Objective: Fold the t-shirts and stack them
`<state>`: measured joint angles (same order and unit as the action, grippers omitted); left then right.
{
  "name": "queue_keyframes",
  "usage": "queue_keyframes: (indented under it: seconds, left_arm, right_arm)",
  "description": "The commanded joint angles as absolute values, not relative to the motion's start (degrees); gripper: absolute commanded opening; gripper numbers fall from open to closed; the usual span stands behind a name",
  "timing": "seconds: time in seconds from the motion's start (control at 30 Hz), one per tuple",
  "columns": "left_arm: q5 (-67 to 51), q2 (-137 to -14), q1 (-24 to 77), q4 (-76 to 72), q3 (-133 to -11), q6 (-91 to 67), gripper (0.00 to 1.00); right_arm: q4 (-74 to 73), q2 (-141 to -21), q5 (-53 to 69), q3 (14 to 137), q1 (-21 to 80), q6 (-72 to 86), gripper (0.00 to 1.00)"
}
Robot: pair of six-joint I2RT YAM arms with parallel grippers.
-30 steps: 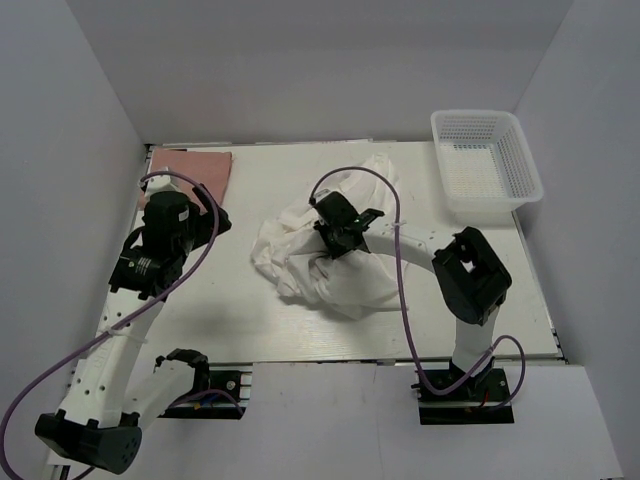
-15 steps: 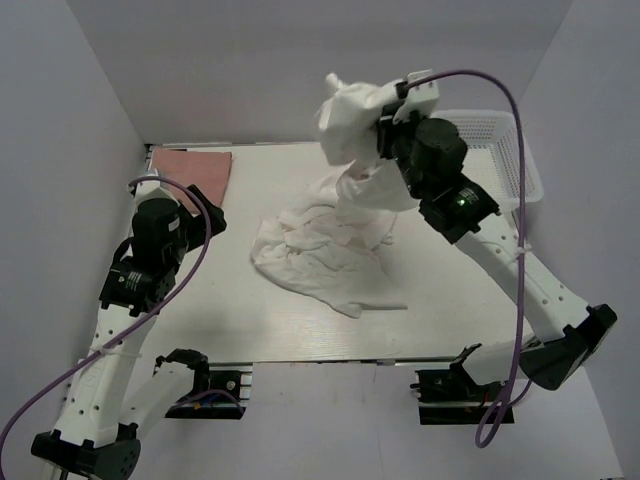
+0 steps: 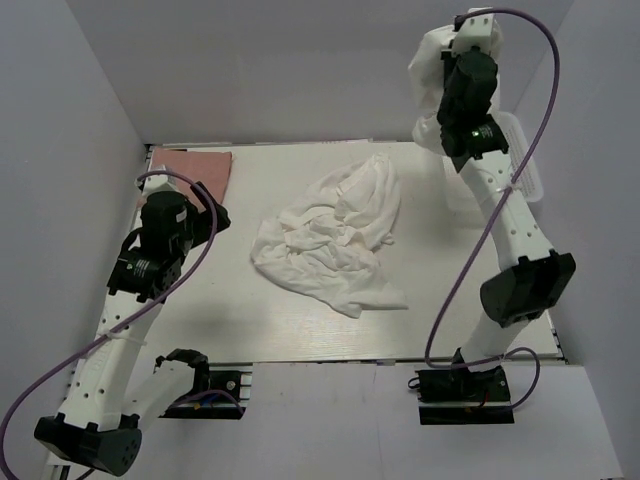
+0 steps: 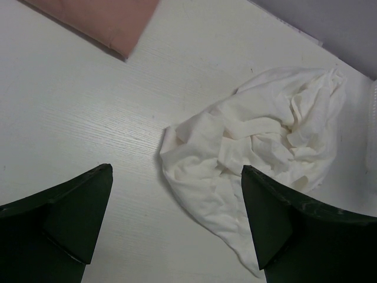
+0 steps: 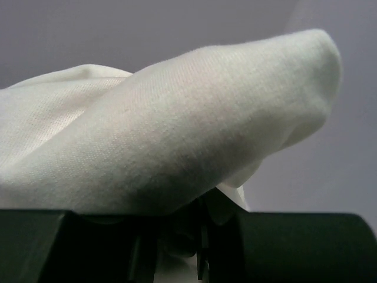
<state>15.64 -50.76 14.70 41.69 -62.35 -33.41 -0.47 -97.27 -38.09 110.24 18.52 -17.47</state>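
So right now the right arm is reaching way up, above the back right corner of the table, and the right gripper is pinched down on a bunched-up white t-shirt. In the right wrist view the cloth bulges over both fingers and fills about half the picture, with a fold of it caught in the narrow gap between the jaws, so they're mostly closed with fabric in between. From the top camera that shirt hangs down alongside the wrist, and as far as I can tell it's clear of the stuff on the table. The rest of the white fabric is a crumpled heap around the middle of the table, totally unfolded, and I honestly can't tell how many shirts are in it. The salmon-pink shirt lies flat and folded in the back left corner, well apart from the heap. The left gripper hovers over the left side of the table with its fingers spread wide and nothing in them, and its camera looks down at the heap and a corner of the pink one. A white lattice basket sits at the back right, mostly hidden behind the raised arm.
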Motion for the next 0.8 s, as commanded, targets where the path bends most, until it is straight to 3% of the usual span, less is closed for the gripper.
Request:
queue_keyframes:
  seconds: [0.0, 0.23, 0.27, 0.3, 0.33, 0.5, 0.67, 0.77]
  left_arm:
    - [16.2, -51.4, 14.5, 42.5, -64.7, -32.8, 1.00]
    - [16.9, -54.6, 14.5, 43.1, -65.2, -32.8, 1.00]
    - [16.9, -54.6, 14.5, 43.1, -65.7, -32.8, 1.00]
    - [16.9, -55.2, 14.5, 43.1, -65.7, -32.8, 1.00]
    - [16.4, -55.2, 14.5, 43.1, -65.7, -32.8, 1.00]
    - [15.8, -56.8, 14.5, 43.1, -65.7, -32.8, 1.00]
    - [14.2, -57.4, 14.5, 42.5, -65.7, -32.8, 1.00]
    - [13.0, -57.4, 14.5, 40.5, -63.6, -32.8, 1.00]
  right_arm:
    - [-2.9, -101.2, -36.0, 116.2, 9.7, -14.8, 0.00]
    - [-10.1, -114.0, -33.3, 120.1, 0.7, -6.3, 0.00]
    - [-10.3, -115.6, -34.1, 119.8, -1.2, -4.2, 0.09]
    - [-10.5, -116.4, -35.1, 119.6, -2.1, -2.3, 0.43]
    - [-11.2, -118.5, -35.7, 119.8, -2.5, -1.7, 0.87]
    - [-21.9, -121.9, -35.0, 122.8, -2.9, 3.8, 0.90]
    - [-20.7, -113.9, -20.6, 114.7, 0.0, 2.0, 0.90]
    - [-20.8, -110.9, -19.4, 112.2, 6.4, 0.4, 0.90]
